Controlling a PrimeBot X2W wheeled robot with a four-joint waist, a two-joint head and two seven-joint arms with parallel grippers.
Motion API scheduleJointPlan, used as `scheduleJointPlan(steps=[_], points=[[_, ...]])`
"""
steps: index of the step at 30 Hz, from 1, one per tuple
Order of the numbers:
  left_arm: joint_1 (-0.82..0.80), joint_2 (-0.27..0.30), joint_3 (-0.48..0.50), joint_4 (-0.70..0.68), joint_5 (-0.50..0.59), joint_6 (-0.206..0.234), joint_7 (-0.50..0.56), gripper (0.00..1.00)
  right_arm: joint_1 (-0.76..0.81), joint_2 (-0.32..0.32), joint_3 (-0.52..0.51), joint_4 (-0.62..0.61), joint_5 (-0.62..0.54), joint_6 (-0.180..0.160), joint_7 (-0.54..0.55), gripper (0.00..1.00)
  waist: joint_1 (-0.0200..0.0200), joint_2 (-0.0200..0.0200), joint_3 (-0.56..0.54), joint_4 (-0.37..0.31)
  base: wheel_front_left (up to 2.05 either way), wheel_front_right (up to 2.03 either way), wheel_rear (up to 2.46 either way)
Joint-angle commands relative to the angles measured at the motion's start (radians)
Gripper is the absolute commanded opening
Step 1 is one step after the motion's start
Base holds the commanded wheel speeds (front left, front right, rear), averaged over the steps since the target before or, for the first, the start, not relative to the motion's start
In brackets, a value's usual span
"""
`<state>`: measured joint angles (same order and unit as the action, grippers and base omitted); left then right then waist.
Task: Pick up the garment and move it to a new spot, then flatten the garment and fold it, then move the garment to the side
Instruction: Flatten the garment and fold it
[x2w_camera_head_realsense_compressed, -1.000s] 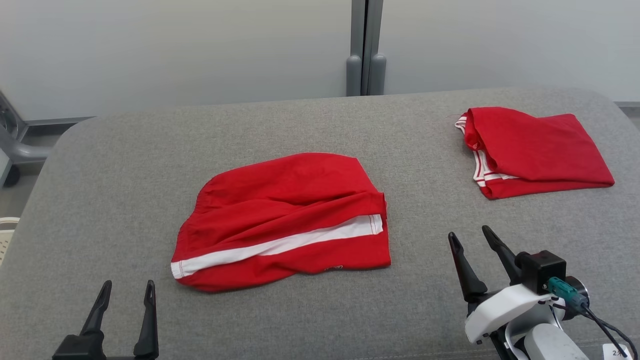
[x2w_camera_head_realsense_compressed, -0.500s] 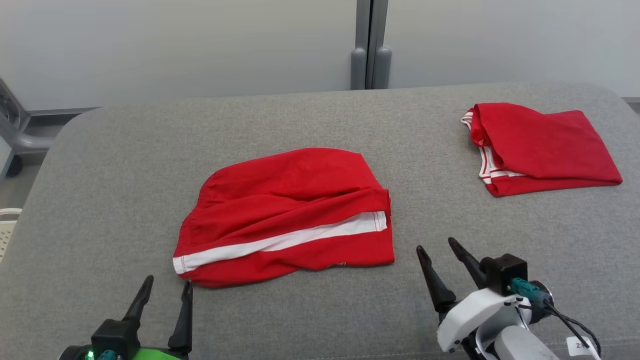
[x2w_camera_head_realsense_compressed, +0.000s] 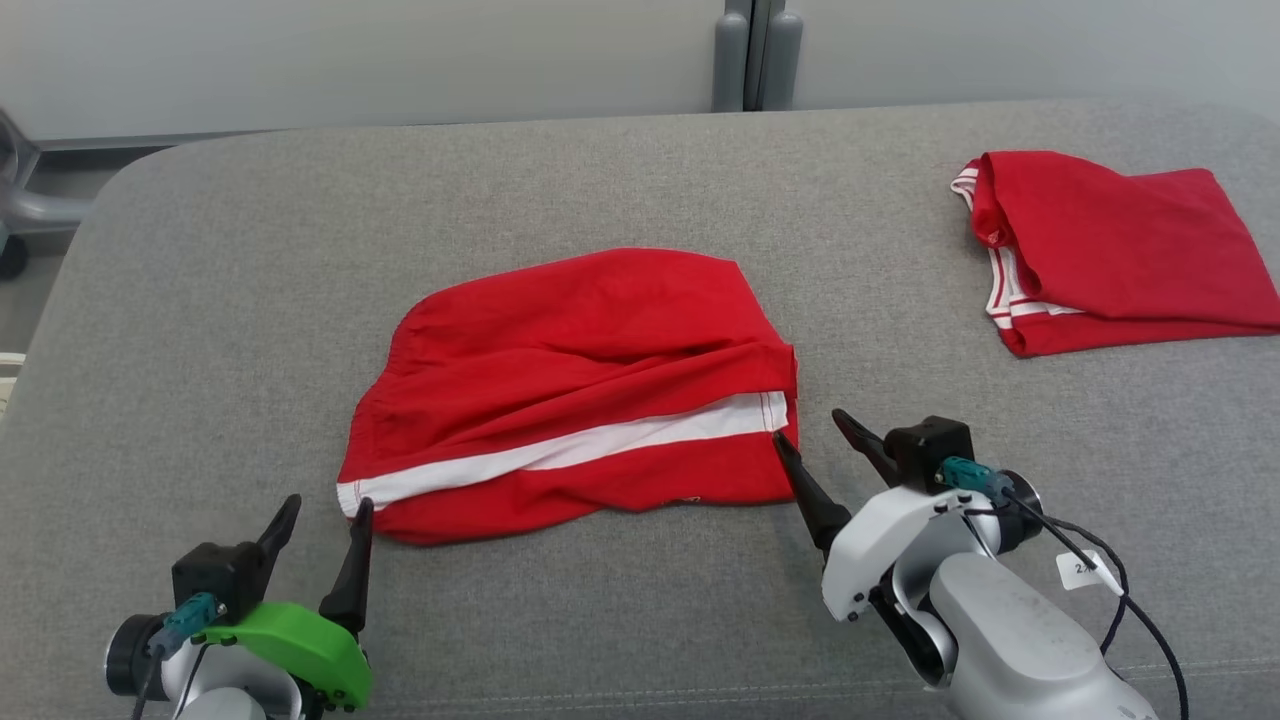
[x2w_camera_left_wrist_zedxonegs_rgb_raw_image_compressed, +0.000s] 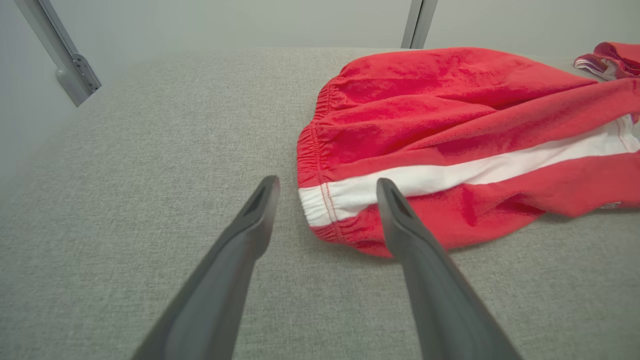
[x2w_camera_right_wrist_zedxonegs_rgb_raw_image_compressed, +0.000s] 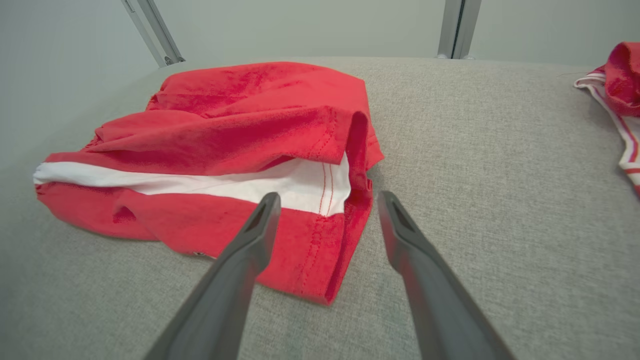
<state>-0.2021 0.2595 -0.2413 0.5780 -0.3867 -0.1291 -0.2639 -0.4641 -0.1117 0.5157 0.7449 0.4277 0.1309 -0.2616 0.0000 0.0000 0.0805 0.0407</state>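
Head view: at 7 o'clock the left jaws stand released, tips just beside the waistband corner of the red garment (x2w_camera_head_realsense_compressed: 580, 400). At 5 o'clock the right jaws, likewise released, flank its hem corner. It lies mid-tabletop (x2w_camera_head_realsense_compressed: 200, 300), with a second folded garment (x2w_camera_head_realsense_compressed: 1110, 240) at 2 o'clock.

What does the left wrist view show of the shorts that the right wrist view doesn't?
Left wrist view: the gathered waistband end, with the open left gripper framing the white stripe's tip. Right wrist view: the stitched leg hem, with the open right gripper aimed at that corner. Both: the red shorts, the grey surface, and the second red garment at the far right.
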Motion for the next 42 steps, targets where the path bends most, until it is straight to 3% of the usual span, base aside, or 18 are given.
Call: scheduleJointPlan(steps=[1, 10, 24, 27, 29, 30, 32, 33, 38, 42], points=[[-0.024, 0.005, -0.002, 0.008, -0.020, -0.002, 0.000, 1.00, -0.017, -0.001, 0.007, 0.013, 0.007, -0.001, -0.003, 1.00, 0.0000, 0.0000, 0.023, 0.007, 0.00, 0.00, 0.00], [-0.117, 0.029, -0.075, 0.090, -0.091, -0.002, 0.000, 1.00, -0.132, 0.023, 0.062, 0.157, 0.056, -0.001, -0.004, 1.00, 0.0000, 0.0000, 0.077, 0.023, 0.00, 0.00, 0.00], [-0.200, 0.037, -0.160, 0.161, -0.179, -0.002, 0.000, 1.00, -0.210, 0.038, 0.110, 0.238, 0.108, -0.001, -0.004, 0.99, 0.0000, 0.0000, 0.119, 0.040, 0.00, 0.00, 0.00], [-0.211, 0.039, -0.159, 0.161, -0.192, -0.002, 0.000, 1.00, -0.217, 0.039, 0.111, 0.235, 0.113, -0.001, -0.004, 0.86, 0.0000, 0.0000, 0.125, 0.042, 0.00, 0.00, 0.00], [-0.210, 0.035, -0.175, 0.172, -0.202, -0.002, 0.000, 1.00, -0.216, 0.039, 0.113, 0.234, 0.115, -0.001, -0.004, 0.45, 0.0000, 0.0000, 0.128, 0.043, 0.00, 0.00, 0.00], [-0.210, 0.029, -0.188, 0.176, -0.217, -0.002, 0.000, 1.00, -0.217, 0.039, 0.115, 0.232, 0.116, -0.001, -0.004, 0.37, 0.0000, 0.0000, 0.128, 0.043, 0.00, 0.00, 0.00], [-0.210, 0.025, -0.225, 0.178, -0.246, -0.002, 0.000, 0.28, -0.218, 0.039, 0.116, 0.228, 0.117, -0.001, -0.004, 0.16, 0.0000, 0.0000, 0.129, 0.043, 0.00, 0.00, 0.00], [-0.209, 0.027, -0.242, 0.181, -0.268, -0.002, 0.000, 0.00, -0.217, 0.039, 0.116, 0.227, 0.117, -0.001, -0.004, 0.13, 0.0000, 0.0000, 0.129, 0.043, 0.00, 0.00, 0.00], [-0.224, 0.052, -0.289, 0.187, -0.314, -0.002, 0.000, 0.00, -0.208, 0.037, 0.113, 0.220, 0.120, -0.001, -0.004, 0.00, 0.0000, 0.0000, 0.128, 0.043, 0.00, 0.00, 0.00], [-0.225, 0.066, -0.283, 0.177, -0.313, -0.002, 0.000, 0.00, -0.201, 0.030, 0.108, 0.210, 0.126, -0.001, -0.004, 0.00, 0.0000, 0.0000, 0.124, 0.044, 0.00, 0.00, 0.00]])
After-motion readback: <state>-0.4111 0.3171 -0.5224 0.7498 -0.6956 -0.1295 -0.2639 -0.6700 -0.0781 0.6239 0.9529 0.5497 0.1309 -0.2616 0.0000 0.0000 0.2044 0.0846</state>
